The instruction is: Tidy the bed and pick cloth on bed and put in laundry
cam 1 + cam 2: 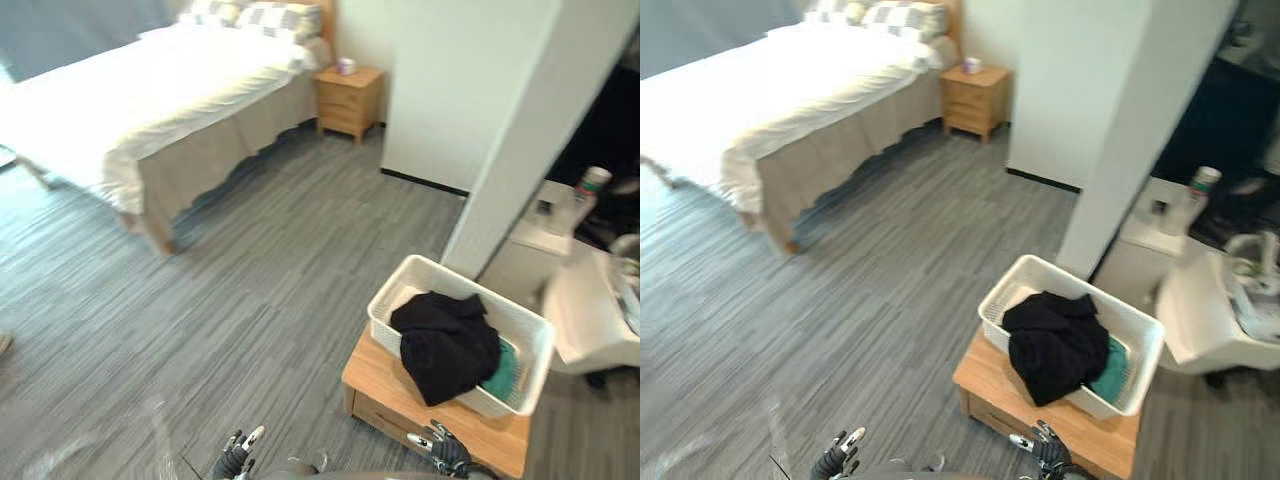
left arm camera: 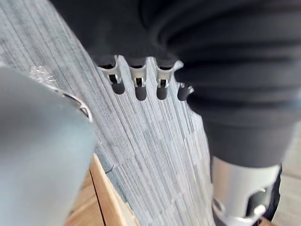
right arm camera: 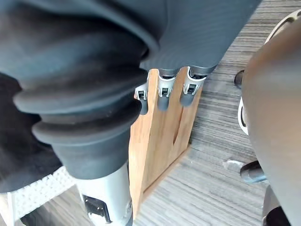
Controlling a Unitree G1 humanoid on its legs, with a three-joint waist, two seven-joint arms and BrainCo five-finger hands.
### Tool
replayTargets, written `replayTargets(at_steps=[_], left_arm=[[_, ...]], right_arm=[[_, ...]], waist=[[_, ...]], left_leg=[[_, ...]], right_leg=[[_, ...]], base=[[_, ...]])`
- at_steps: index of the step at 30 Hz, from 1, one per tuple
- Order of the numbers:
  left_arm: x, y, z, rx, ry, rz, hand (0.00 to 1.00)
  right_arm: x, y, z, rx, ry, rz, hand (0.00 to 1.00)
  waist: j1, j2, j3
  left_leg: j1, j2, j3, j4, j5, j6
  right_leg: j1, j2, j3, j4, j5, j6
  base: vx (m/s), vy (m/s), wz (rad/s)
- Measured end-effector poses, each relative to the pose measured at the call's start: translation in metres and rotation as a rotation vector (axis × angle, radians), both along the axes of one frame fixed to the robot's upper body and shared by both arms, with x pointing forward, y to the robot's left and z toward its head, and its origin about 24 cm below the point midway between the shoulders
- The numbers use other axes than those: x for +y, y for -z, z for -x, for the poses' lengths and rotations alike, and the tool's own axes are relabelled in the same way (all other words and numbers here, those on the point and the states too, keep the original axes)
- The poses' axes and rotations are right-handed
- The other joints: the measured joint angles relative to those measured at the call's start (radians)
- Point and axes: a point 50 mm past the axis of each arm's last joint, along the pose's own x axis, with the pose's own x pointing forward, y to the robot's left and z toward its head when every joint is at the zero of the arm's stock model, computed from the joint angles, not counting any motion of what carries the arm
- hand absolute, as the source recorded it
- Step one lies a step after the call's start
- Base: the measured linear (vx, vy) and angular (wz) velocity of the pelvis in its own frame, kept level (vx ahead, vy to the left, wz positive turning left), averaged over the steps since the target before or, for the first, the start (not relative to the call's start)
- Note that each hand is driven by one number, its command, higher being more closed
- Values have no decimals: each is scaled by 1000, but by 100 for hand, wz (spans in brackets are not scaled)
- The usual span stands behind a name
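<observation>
One black cloth (image 1: 445, 345) lies heaped in the single white laundry basket (image 1: 390, 288), over one green item (image 1: 505, 372) — seemingly where laundry belongs. The basket sits on a wooden surface (image 1: 380, 375). The one bed (image 1: 150, 90), with two checked pillows (image 1: 280, 18), looks smooth. The left robot hand (image 1: 238, 458) and right robot hand (image 1: 440, 450) hang low — fingers relaxed, empty.

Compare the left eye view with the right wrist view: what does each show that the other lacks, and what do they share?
The left eye view adds the bed with pillows, the nightstand, the white pillar and the left robot hand. The right wrist view adds a close look along the right robot hand, its fingers relaxed and holding nothing. Both share the white basket with black cloth in it, the wooden cabinet under it, and the grey floor.
</observation>
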Motion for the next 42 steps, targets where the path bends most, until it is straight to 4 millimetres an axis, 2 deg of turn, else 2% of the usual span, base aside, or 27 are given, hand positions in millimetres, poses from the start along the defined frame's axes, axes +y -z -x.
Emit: replayTargets(at_steps=[2,4,6,7,8,9,11,12,14,15,16,17,19,21,22,30,32,33,34,35,36,37,38,39,40,41,42], left_arm=[[2,-1,-1,7,58,-7,0],[4,-1,-2,15,116,-11,0],[3,-1,-2,18,145,-7,0],[1,-1,-1,19,162,2,0],[0,-1,-4,17,209,3,0],[0,-1,-6,16,233,-1,0],[1,-3,-15,7,280,-14,0],[0,-3,-15,7,279,-14,0],[1,-3,-14,9,254,-10,0],[1,-3,-13,10,250,-11,0],[6,-3,-12,11,236,-23,0],[8,-3,-11,16,220,-26,0],[-5,2,2,38,195,8,0],[-10,3,4,40,195,24,0],[5,0,0,61,319,-39,0],[3,0,-1,52,299,-48,0],[5,-1,-6,30,235,-74,0],[7,-4,-15,-2,180,-102,0],[2,-5,-20,-28,132,-111,0],[0,-6,-22,-42,99,-108,0],[-2,-5,-20,-40,40,-111,0],[-4,-4,-19,-38,6,-113,0],[-3,-5,-20,-43,-3,-124,0],[2,-7,-24,-61,-20,-147,0],[0,-8,-26,-70,-21,-154,0],[-3,-7,-25,-70,-21,-149,0],[-8,-5,-18,-56,-39,-135,0]], right_arm=[[-1,1,5,28,14,1,0],[0,2,5,43,27,2,0],[-1,2,6,48,40,-3,0],[-3,2,5,43,60,-7,0],[-6,0,3,18,80,-4,0],[-8,-1,4,11,97,-5,0],[-11,0,9,14,151,-11,0],[-11,0,12,20,168,-14,0],[-11,1,16,22,205,-29,0],[-10,2,18,22,215,-33,0],[-6,3,20,27,225,-45,0],[-4,3,20,28,227,-50,0],[-12,1,17,14,229,-35,0],[-15,0,16,4,231,-24,0],[-1,7,32,77,201,-41,0],[-1,5,30,36,186,-44,0],[1,4,31,3,166,-49,0],[3,0,29,-48,155,-61,0],[4,-3,26,-92,118,-62,0],[2,-5,24,-114,100,-59,0],[1,-8,21,-151,51,-50,0],[3,-11,17,-192,17,-54,0],[6,-13,15,-210,1,-58,0],[12,-13,13,-232,-21,-75,0],[10,-12,15,-231,-38,-77,0],[6,-14,13,-244,-55,-67,0],[-5,-17,10,-269,-94,-38,0]], waist=[[2,-22,-10],[-4,-25,-11],[-3,-23,1],[-7,-12,8],[-17,7,20],[-28,10,24],[-35,7,30],[-31,6,30],[-33,5,29],[-33,1,27],[-29,-27,26],[-29,-41,27],[-12,2,17],[-11,24,13],[-11,-28,-19],[-10,-21,-18],[-12,-22,-12],[-10,-29,0],[-6,-6,17],[-2,-5,14],[4,25,22],[13,25,22],[17,21,28],[16,-3,47],[18,-4,48],[19,1,42],[22,38,40]], left_leg=[[63,-93,-96,-189,99,5],[82,-125,-171,-282,155,9],[80,-134,-236,-283,158,15],[81,-136,-287,-283,155,19],[79,-131,-347,-282,160,31],[76,-128,-378,-282,159,33],[69,-119,-509,-282,182,31],[71,-119,-536,-283,185,28],[73,-121,-594,-289,189,22],[75,-127,-597,-289,189,22],[83,-153,-585,-289,191,18],[97,-162,-578,-290,193,15],[108,-141,-534,-290,188,-5],[99,-130,-532,-290,188,-7],[96,-178,-514,-291,169,5],[112,-169,-482,-289,140,-3],[79,-142,-388,-223,92,-14],[18,-95,-315,-75,24,-28],[-38,-44,-291,74,-41,-39],[-66,-19,-289,140,-65,-36],[-102,25,-282,234,-109,-62],[-118,59,-247,294,-124,-103],[-141,77,-228,348,-113,-120],[-192,88,-201,415,-120,-141],[-198,52,-223,317,-130,-114],[-198,46,-236,272,-130,-114],[-197,42,-247,244,-113,-109]], right_leg=[[21,-19,-50,-3,-10,-27],[39,-21,-79,4,-10,-28],[31,-57,-71,104,-9,-28],[1,-96,-24,248,-2,-48],[-75,-107,118,395,-24,-112],[-99,-82,193,418,-59,-105],[-168,73,518,381,-139,-75],[-173,101,571,351,-146,-63],[-172,194,771,200,-141,-50],[-169,199,802,153,-128,-50],[-162,184,829,65,-62,-78],[-160,173,835,66,-31,-36],[-148,179,832,33,-24,-45],[-131,187,827,-21,-5,-34],[-42,137,802,-136,24,-30],[-32,135,782,-135,25,-19],[-36,119,728,-126,22,-20],[-40,119,698,-100,2,-35],[-67,128,674,-52,-27,-28],[-80,136,663,-20,-46,-34],[-103,154,654,30,-78,-45],[-120,151,655,61,-99,-58],[-118,151,663,64,-101,-56],[-95,134,668,61,-106,-49],[-91,108,671,62,-114,-35],[-88,108,677,59,-120,-28],[-83,117,709,44,-125,-20]], base=[[37,77,122],[0,-36,113],[-3,-47,108],[27,36,123],[40,54,137],[36,23,168],[37,-47,178],[51,-80,150],[2,-90,123],[-10,-90,96],[18,-76,66],[56,-137,52],[75,-121,-10],[27,-59,-16],[27,-43,4],[14,-74,-6],[-44,-70,14],[-37,-95,36],[-72,-98,21],[-57,-38,-11],[-38,-44,-31],[18,-23,-27],[32,-16,-12],[27,10,4],[0,0,0],[37,85,-34],[85,124,-51]])
